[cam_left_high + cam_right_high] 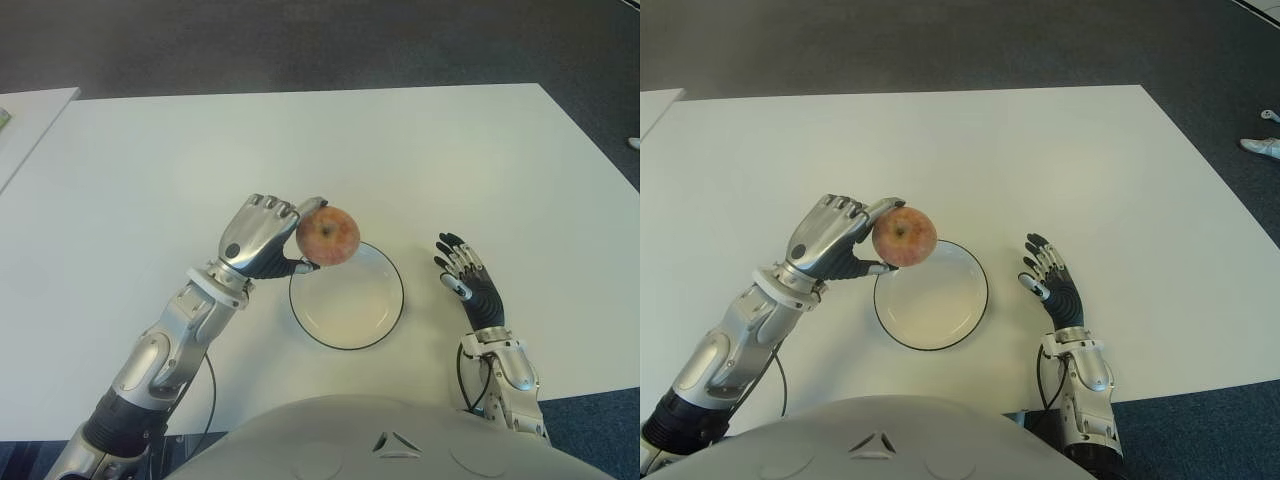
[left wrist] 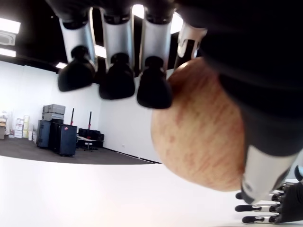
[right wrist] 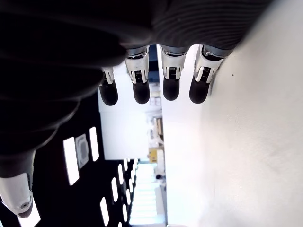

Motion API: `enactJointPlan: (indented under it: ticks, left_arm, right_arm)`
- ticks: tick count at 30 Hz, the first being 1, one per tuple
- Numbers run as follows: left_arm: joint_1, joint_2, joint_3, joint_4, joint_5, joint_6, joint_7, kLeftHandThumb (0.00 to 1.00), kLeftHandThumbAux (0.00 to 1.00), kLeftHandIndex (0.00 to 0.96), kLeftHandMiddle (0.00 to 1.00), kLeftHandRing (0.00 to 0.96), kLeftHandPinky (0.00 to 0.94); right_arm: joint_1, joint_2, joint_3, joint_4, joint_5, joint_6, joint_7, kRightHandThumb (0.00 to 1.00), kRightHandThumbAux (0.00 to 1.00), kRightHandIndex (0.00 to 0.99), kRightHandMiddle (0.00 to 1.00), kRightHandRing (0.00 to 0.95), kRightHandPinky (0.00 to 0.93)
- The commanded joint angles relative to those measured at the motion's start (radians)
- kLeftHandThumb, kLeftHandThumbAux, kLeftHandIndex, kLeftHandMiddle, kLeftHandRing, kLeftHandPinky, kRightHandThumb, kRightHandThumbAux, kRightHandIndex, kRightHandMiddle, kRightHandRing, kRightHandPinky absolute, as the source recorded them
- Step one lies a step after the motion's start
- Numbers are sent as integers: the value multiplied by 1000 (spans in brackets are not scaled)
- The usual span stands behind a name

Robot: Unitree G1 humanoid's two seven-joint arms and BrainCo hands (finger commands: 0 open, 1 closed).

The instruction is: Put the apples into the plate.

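left robot hand: closed around the apple, thumb and index finger clamping it. apple held above the far-left rim of the plate, clear of the worktop. plate holding nothing. right robot hand: just right of the plate, fingers straight and spread, gripping nothing.

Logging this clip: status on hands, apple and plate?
Left hand shut on apple, over the plate's left rim. Right hand open, idle right of plate. Plate empty, nothing in the way.
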Motion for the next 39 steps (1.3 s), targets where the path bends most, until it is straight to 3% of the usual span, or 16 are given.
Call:
enactJointPlan:
  ticks: [1,8,18,27,32,39]
  left_arm:
    - [-2,-13,-9,-16,22,-21,-28,745,693,443,816,819,811]
    - [-5,-49,-58,-80,78,-5,-145,744,692,444,808,812,801]
    - [2,-63,-79,-111,62,27,-360,741,692,444,806,810,818]
    - [50,-86,-143,59,95,18,-319,734,693,444,799,799,798]
    - [44,-104,-151,81,93,54,-360,733,694,444,795,794,803]
    - [18,-130,-161,222,21,58,-341,737,695,444,812,810,809]
  right_arm:
    - [17,10,10,43,-10,35,-3,161,577,90,102,61,76]
    - [23,16,21,29,-21,32,-17,161,580,90,97,58,77]
    - [35,21,35,7,-38,32,-41,141,570,102,92,54,73]
    - [46,25,39,-18,-33,37,-52,136,574,99,94,55,66]
    - [52,25,39,-29,-33,40,-57,145,577,107,92,49,63]
    - [60,23,40,-43,-39,44,-66,154,582,111,88,46,70]
